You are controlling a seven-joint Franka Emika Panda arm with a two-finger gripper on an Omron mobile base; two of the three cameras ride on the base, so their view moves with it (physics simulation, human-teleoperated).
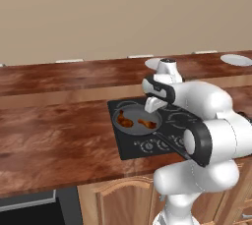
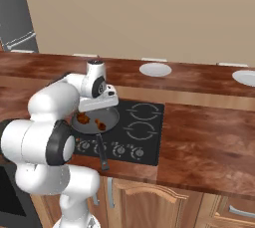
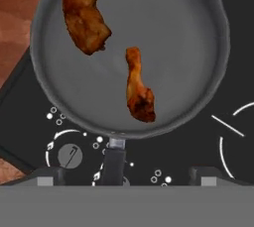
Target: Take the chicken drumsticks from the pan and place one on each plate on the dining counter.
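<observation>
While the gripper hangs over the pan on the stovetop, two drumsticks lie inside. From the right, two plates sit on the dining counter. Hand view: fingertips spread wide, holding nothing, above both drumsticks.

Two glossy brown drumsticks lie apart in the dark-grey pan.

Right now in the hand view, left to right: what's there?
Reddish-brown wood counter → larger glossy brown drumstick → smaller brown drumstick → far rim of the round dark-grey pan → white burner markings on the black stovetop.
</observation>
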